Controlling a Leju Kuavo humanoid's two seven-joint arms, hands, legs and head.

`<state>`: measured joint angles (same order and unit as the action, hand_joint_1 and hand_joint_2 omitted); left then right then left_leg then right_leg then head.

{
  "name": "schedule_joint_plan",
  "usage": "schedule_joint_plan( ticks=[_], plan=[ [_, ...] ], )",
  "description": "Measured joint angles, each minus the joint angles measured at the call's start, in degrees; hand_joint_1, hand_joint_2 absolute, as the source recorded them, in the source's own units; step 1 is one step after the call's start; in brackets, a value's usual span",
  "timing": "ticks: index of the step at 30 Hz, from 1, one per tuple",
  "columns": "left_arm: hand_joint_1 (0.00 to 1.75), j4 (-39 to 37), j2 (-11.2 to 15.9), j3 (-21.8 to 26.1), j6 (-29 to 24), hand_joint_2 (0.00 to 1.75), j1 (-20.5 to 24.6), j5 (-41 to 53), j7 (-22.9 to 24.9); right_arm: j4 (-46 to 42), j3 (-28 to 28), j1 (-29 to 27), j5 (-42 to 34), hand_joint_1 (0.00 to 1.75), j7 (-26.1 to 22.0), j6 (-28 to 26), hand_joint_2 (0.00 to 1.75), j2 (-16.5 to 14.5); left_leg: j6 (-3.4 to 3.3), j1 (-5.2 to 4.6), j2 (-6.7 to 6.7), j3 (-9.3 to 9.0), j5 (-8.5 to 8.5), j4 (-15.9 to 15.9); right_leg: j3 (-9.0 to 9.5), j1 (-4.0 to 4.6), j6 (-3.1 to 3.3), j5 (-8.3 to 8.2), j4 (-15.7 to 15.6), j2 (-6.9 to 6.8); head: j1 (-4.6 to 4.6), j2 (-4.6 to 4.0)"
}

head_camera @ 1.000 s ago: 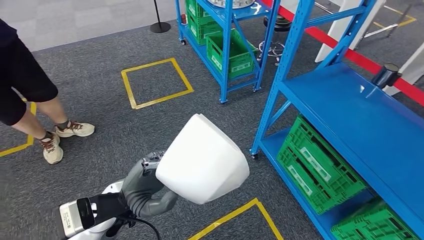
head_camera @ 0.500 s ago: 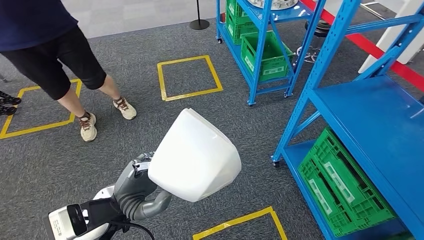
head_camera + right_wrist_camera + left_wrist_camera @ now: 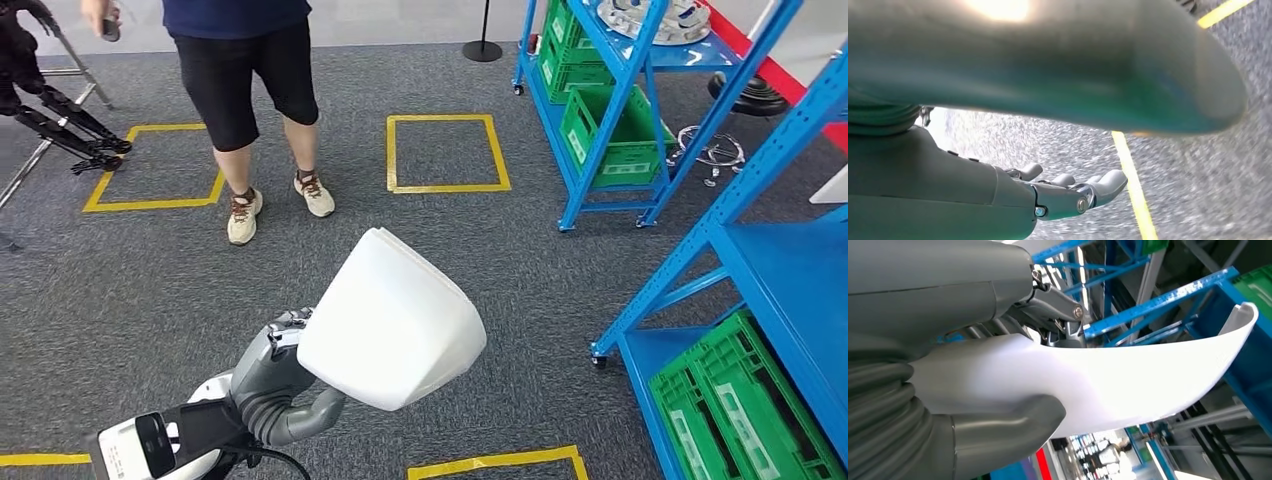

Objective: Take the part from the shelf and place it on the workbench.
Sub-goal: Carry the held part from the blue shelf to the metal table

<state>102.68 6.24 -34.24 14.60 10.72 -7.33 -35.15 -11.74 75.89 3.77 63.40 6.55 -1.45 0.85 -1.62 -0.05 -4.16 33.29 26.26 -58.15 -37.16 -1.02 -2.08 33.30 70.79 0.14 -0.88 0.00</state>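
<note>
The part is a large white curved shell (image 3: 392, 322), held above the grey carpet in front of me. My left hand (image 3: 272, 372) grips its near edge from the left, with the thumb under the rim. In the left wrist view the white shell (image 3: 1128, 380) runs out from my left hand (image 3: 998, 420), thumb on one face and darker fingers on the other. In the right wrist view my right hand (image 3: 1058, 195) hangs over the carpet with its fingers stretched out and nothing in them.
A blue shelf rack (image 3: 700, 250) with green crates (image 3: 740, 420) stands close on my right. A second blue rack (image 3: 600, 110) with crates stands further back. A person (image 3: 250, 90) stands ahead on the left beside a pair of black robot legs on a metal stand. Yellow tape squares (image 3: 445, 152) mark the carpet.
The whole picture has shifted right, so my view has turned left: the near rack slid toward the right edge and the person came further into view. My left hand still holds the shell.
</note>
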Motion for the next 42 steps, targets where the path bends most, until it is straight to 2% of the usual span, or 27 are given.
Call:
schedule_joint_plan(
  ticks=[2,4,6,7,9,11,13,14,16,18,19,20,21,22,23,24,26,28,29,30,31,33,35,37,39,41,42],
  plan=[
    [1.75,0.2,-0.1,0.1,0.0,1.75,-0.1,0.0,-0.1,0.0,0.0,0.0,0.2,0.00,0.0,0.1,0.00,0.1,0.51,0.11,-1.64,0.18,0.18,-0.5,3.39,-0.32,-0.04,-3.55,-7.8,2.40,0.06,0.00],
    [1.75,0.5,-0.2,0.3,0.0,1.75,-0.2,0.1,-0.1,0.0,0.0,0.1,0.5,0.00,0.1,0.2,0.00,0.1,1.31,0.12,-3.01,0.61,0.20,-0.8,4.99,-0.37,0.22,-4.44,-11.5,3.84,0.11,0.00],
    [1.75,0.8,-0.3,0.8,0.1,1.75,-0.6,0.2,0.1,0.0,-0.1,0.3,1.3,0.00,0.2,0.4,0.00,0.3,2.19,0.26,-4.19,0.99,-0.08,-0.5,5.04,-0.15,0.97,-4.52,-11.6,2.69,0.10,0.00],
    [1.75,1.0,-0.3,1.0,0.0,1.75,-0.8,0.2,0.2,0.0,-0.1,0.4,1.8,0.00,0.2,0.6,0.00,0.4,2.49,0.29,-3.89,1.17,0.00,-0.7,5.11,-0.14,1.41,-4.64,-11.8,2.04,0.06,0.00],
    [1.75,1.1,-0.3,1.4,0.0,1.75,-1.1,0.3,0.2,0.0,-0.3,0.4,2.6,0.00,0.1,1.1,0.00,0.6,2.91,0.17,-0.83,2.67,1.98,-3.8,5.21,-0.16,2.22,-4.81,-12.1,0.54,-0.33,0.00],
    [1.75,1.1,-0.3,1.6,-0.1,1.75,-1.3,0.1,0.1,0.0,-0.4,0.2,2.9,0.00,0.1,1.4,0.00,0.9,3.15,0.12,2.75,6.13,5.99,-11.3,5.23,0.13,2.65,-4.71,-12.1,-1.09,-0.75,0.00],
    [1.75,1.0,-0.2,1.8,-0.1,1.75,-1.8,-0.1,0.0,0.0,-0.5,0.1,3.1,0.00,0.1,1.5,0.00,1.2,3.26,0.20,3.70,8.93,8.17,-17.4,5.24,0.37,2.79,-4.59,-12.1,-2.85,-0.81,0.00],
    [1.75,0.9,-0.2,1.9,-0.1,1.75,-2.0,-0.2,-0.2,0.0,-0.6,0.1,3.2,0.00,0.0,1.6,0.00,1.3,3.20,0.21,3.81,8.82,7.60,-17.4,5.30,0.44,2.82,-4.52,-12.1,-3.68,-0.82,0.00],
    [1.75,0.9,-0.2,2.3,-0.1,1.75,-2.3,-0.2,-0.7,0.0,-0.7,0.2,3.4,0.00,-0.1,2.0,0.00,1.6,2.85,0.12,4.85,5.18,4.03,-10.9,5.63,0.56,2.72,-4.29,-12.1,-5.23,-0.85,0.00],
    [1.75,0.9,-0.1,2.5,-0.1,1.75,-2.5,-0.1,-1.2,0.0,-0.9,0.3,3.5,0.00,-0.1,2.5,0.00,1.8,2.05,-0.38,7.74,1.10,1.52,-3.3,6.07,0.80,2.33,-3.90,-12.0,-6.44,-0.82,0.00],
    [1.75,0.9,-0.1,2.6,-0.2,1.75,-2.5,0.0,-1.5,0.0,-1.0,0.3,3.6,0.00,-0.3,2.7,0.00,1.9,1.65,-0.63,8.67,0.18,1.14,-1.4,6.27,0.87,2.04,-3.75,-12.0,-6.98,-0.78,0.00],
    [1.75,1.0,-0.1,2.6,-0.4,1.75,-2.5,0.3,-1.6,0.0,-1.0,0.3,3.6,0.00,-0.6,2.9,0.00,2.0,1.28,-0.85,8.79,0.07,1.25,-0.9,6.45,0.92,1.73,-3.63,-12.1,-7.57,-0.73,0.00],
    [1.75,1.1,-0.1,2.6,-0.7,1.75,-2.6,0.6,-1.7,0.0,-1.1,0.3,3.6,0.00,-0.9,3.0,0.00,2.0,0.98,-0.88,7.91,0.14,1.12,-0.8,6.67,0.89,1.41,-3.55,-12.2,-8.22,-0.68,0.00],
    [1.75,1.2,-0.1,2.6,-1.0,1.75,-2.6,0.9,-1.6,0.0,-1.3,0.4,3.6,0.00,-1.5,3.2,0.00,2.1,0.64,-0.81,7.12,0.04,0.96,-0.5,6.91,0.78,1.03,-3.38,-12.1,-8.07,-0.67,0.00],
    [1.75,1.4,0.0,2.6,-1.4,1.75,-2.6,1.1,-1.5,0.0,-1.4,0.5,3.6,0.00,-2.0,3.4,0.00,2.1,0.25,-0.67,6.39,-0.13,0.73,-0.3,6.87,0.65,0.72,-2.85,-11.6,-6.80,-0.63,0.00],
    [1.75,1.5,-0.1,2.5,-1.7,1.75,-2.6,1.0,-1.2,0.0,-1.5,0.5,3.6,0.00,-2.4,3.6,0.00,2.1,-0.08,-0.48,5.68,-0.29,0.48,0.0,6.31,0.52,0.45,-1.82,-10.1,-4.92,-0.54,0.00],
    [1.75,1.6,-0.1,2.5,-2.1,1.75,-2.5,0.9,-0.9,0.0,-1.6,0.2,3.6,0.00,-2.9,3.8,0.00,2.2,-0.49,-0.27,4.18,-0.30,0.19,0.2,3.08,0.33,0.13,1.67,-3.6,-1.19,-0.24,0.00],
    [1.75,1.6,-0.1,2.5,-2.1,1.75,-2.7,0.9,-0.9,0.0,-1.6,-0.1,3.6,0.00,-3.0,3.7,0.00,2.3,-0.59,-0.24,2.45,-0.10,0.14,0.1,-0.60,0.30,-0.04,3.95,3.1,-0.46,-0.03,0.00],
    [1.75,1.6,-0.1,2.5,-2.1,1.75,-2.8,0.8,-0.9,0.0,-1.6,-0.2,3.6,0.00,-3.0,3.7,0.00,2.3,-0.55,-0.20,1.54,-0.05,0.14,0.0,-1.30,0.25,-0.09,3.42,4.0,-0.42,0.00,0.00],
    [1.75,1.6,-0.1,2.5,-2.1,1.75,-2.8,0.8,-0.9,0.0,-1.7,-0.2,3.6,0.00,-3.0,3.7,0.00,2.3,-0.46,-0.13,0.64,-0.03,0.15,-0.2,-0.93,0.14,-0.14,1.83,2.6,-0.30,0.02,0.00],
    [1.75,1.6,-0.1,2.5,-2.1,1.75,-2.8,0.8,-0.9,0.0,-1.7,-0.2,3.6,0.00,-3.1,3.7,0.00,2.3,-0.29,-0.02,-0.27,-0.02,0.20,-0.4,0.41,-0.03,-0.19,-0.48,-0.8,0.14,0.04,0.00],
    [1.75,1.6,-0.1,2.5,-2.1,1.75,-2.8,0.8,-1.1,0.0,-1.7,-0.1,3.6,0.00,-3.1,3.8,0.00,2.3,0.34,0.09,-1.90,0.25,0.37,-0.9,3.64,-0.44,-0.33,-3.69,-8.3,2.72,0.16,0.00],
    [1.75,1.6,0.0,2.5,-2.1,1.75,-3.0,1.0,-1.4,0.0,-1.7,-0.1,3.3,0.00,-3.3,3.8,0.00,2.3,1.22,0.13,-3.27,0.77,0.32,-1.2,4.89,-0.50,-0.09,-4.25,-11.4,4.16,0.26,0.00],
    [1.75,1.6,0.3,2.5,-2.0,1.75,-3.2,1.3,-1.7,0.0,-1.7,0.0,3.1,0.00,-3.8,3.9,0.00,2.3,2.11,0.30,-4.19,1.18,0.03,-0.9,4.88,-0.29,0.74,-4.45,-11.7,2.85,0.26,0.00],
    [1.75,1.6,0.8,2.5,-1.9,1.75,-3.4,1.7,-1.9,0.0,-1.7,0.2,3.2,0.00,-4.4,4.1,0.00,2.3,2.67,0.25,-1.71,1.97,1.00,-2.3,4.99,-0.22,1.65,-4.71,-12.0,1.47,-0.04,0.00],
    [1.75,1.6,1.1,2.4,-1.9,1.75,-3.4,1.8,-1.8,0.0,-1.7,0.1,3.4,0.00,-4.8,4.5,0.00,2.4,2.98,0.14,2.28,4.68,4.56,-8.2,5.05,-0.03,2.22,-4.72,-12.2,-0.08,-0.51,0.00],
    [1.75,1.6,1.3,2.4,-1.9,1.75,-3.4,1.9,-1.6,0.0,-1.7,-0.1,3.5,0.00,-4.9,4.6,0.00,2.4,3.12,0.18,3.23,6.55,6.57,-12.3,5.05,0.10,2.37,-4.65,-12.1,-0.94,-0.67,0.00]
  ],
)
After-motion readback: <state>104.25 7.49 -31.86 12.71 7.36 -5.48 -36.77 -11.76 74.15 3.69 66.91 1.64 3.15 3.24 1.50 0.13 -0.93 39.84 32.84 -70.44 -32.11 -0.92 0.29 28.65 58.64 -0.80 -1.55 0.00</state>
